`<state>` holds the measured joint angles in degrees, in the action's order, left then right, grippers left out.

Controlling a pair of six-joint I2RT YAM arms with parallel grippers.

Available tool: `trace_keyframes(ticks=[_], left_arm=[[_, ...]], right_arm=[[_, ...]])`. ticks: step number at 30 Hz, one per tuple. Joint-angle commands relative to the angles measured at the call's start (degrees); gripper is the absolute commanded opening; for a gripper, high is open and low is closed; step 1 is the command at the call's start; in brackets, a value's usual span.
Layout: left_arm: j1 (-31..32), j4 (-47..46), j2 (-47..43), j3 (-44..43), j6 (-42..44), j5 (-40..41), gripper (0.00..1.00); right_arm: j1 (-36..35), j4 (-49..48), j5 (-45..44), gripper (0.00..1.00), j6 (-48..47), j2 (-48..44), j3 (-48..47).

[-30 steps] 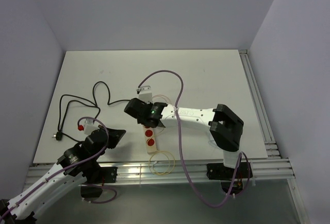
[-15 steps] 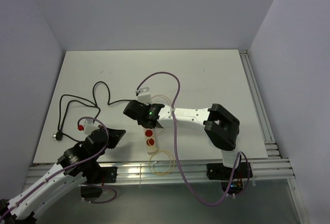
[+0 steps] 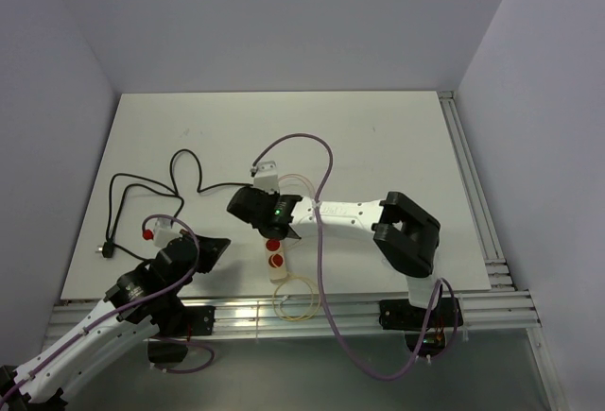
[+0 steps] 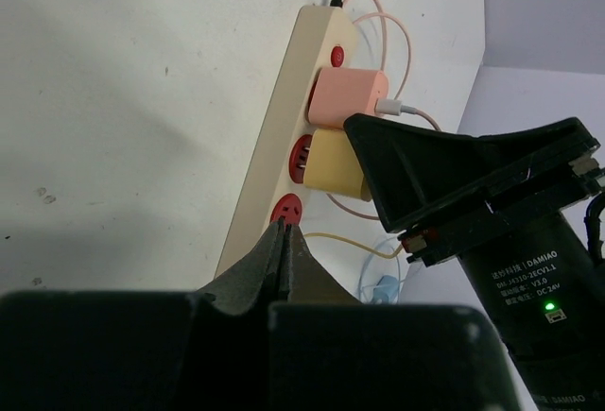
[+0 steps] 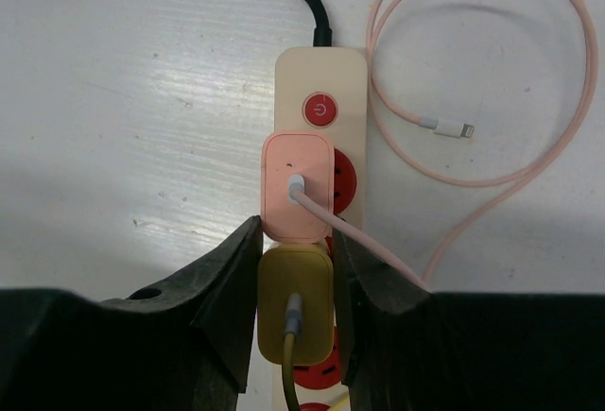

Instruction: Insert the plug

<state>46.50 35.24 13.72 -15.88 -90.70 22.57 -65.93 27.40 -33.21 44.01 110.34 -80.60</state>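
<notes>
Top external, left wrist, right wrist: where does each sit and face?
Top external: above and behind, looking down on the table; left arm, right arm show.
Left wrist: low, looking along the table at the power strip; shut left hand shows.
Right wrist: straight down; right hand clamps the yellow plug.
Shared by wrist views: that plug.

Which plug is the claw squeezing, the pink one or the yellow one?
The yellow plug, held in the right claw. The pink plug sits beside it, further out.

1. Power strip (image 5: 319, 80): smooth cream plastic with a slight sheen.
2. Pink plug (image 5: 297, 187) and yellow plug (image 5: 296, 302): matt plastic.
3. Table (image 5: 142, 99): white, matt, faintly streaked.
4. Pink cable (image 5: 473, 184): smooth, rubbery, slightly glossy.
</notes>
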Motion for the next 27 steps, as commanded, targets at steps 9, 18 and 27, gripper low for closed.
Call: trace_keyframes(ticks=[9,18,27], left_arm=[[0.08,1.23,-0.53,-2.4,1.13,1.52,0.0],[0.08,2.02,0.0,-2.75,0.7,1.25,0.0],[0.08,2.55,0.08,-3.19,0.26,1.6,0.0]], right_arm=[[-6.13,-2.26,-0.45,0.0,7.58,2.16,14.49],[-8.07,-5.86,-0.19,0.0,8.03,6.98,16.52],[-10.26,-4.11,-0.27,0.0,10.57,10.84,16.8]])
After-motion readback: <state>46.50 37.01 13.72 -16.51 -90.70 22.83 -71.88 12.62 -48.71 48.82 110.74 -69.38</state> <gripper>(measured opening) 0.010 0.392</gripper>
